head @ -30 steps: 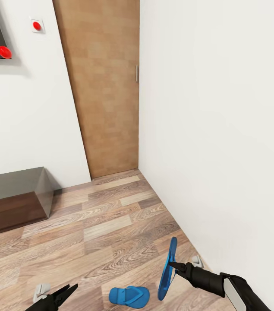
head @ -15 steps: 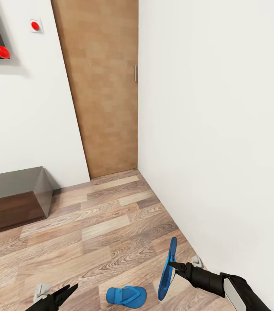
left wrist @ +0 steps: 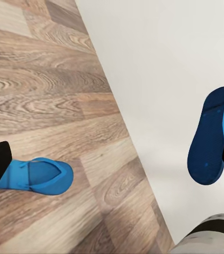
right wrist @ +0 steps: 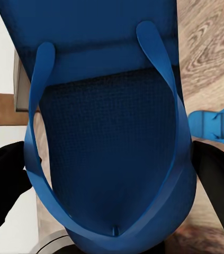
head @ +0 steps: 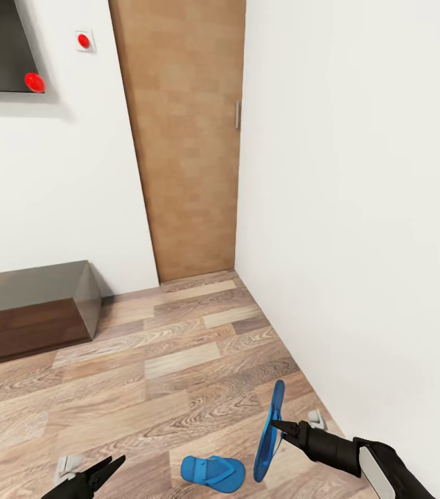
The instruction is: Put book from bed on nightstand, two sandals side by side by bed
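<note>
Left gripper [head: 105, 468]: jaws apart, holding nothing, well above the floor [head: 178, 360].
Floor sandal [head: 213, 473]: flat, long axis sideways, beside the left gripper.
Held sandal [head: 270, 431]: on edge, long axis upright, clamped by right gripper [head: 278, 426].

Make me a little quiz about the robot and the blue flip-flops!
1. True or false: the right gripper holds a sandal up on its edge, off the floor.
2. Where is the other sandal?
A. lying flat on the wood floor between the two arms
B. on top of the low bench
C. hanging on the door
3. Fill in: the left gripper holds ______.

Key: 1 true. 2 A. 3 nothing; its fingers are spread apart and empty.
</note>
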You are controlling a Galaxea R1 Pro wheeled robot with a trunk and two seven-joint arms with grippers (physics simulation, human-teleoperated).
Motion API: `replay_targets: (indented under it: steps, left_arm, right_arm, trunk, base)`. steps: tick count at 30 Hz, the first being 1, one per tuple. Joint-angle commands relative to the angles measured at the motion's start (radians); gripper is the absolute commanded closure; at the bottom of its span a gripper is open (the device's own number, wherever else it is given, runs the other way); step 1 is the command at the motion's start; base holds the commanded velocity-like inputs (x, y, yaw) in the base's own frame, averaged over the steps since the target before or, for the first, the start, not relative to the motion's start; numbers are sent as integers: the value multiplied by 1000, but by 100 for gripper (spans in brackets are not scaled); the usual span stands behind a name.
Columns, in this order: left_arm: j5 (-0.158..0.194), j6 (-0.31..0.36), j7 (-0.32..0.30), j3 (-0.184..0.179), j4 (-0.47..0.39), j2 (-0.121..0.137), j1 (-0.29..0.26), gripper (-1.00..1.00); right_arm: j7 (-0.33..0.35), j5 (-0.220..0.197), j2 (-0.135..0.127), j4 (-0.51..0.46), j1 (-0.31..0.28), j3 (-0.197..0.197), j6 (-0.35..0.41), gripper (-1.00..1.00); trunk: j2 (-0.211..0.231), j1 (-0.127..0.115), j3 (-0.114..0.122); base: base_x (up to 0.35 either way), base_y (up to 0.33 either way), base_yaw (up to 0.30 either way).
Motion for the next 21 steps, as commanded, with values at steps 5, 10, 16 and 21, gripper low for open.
replay_targets:
  steps: [5, 10, 16, 21]
  left_arm:
    - [4, 10, -3, 1, 0, 0, -1, -100]
    - [5, 10, -3, 1, 0, 0, -1, -100]
    - [5, 11, -3, 1, -1, -1, -1, -100]
    - [6, 13, -4, 1, 0, -2, -3, -100]
  right_arm:
    - [1, -4, 0, 0, 0, -1, 6, 100]
    - [1, -5, 0, 0, 0, -1, 6, 100]
    - [1, -5, 0, 0, 0, -1, 6, 100]
    - [1, -6, 0, 0, 0, -1, 6, 100]
  trunk:
    - [0, 0, -2]
    - [0, 0, -3]
    - [0, 0, -4]
    - [0, 0, -4]
  base:
    - [0, 0, 91]
    - [0, 0, 112]
    - [0, 0, 21]
    - [0, 0, 3]
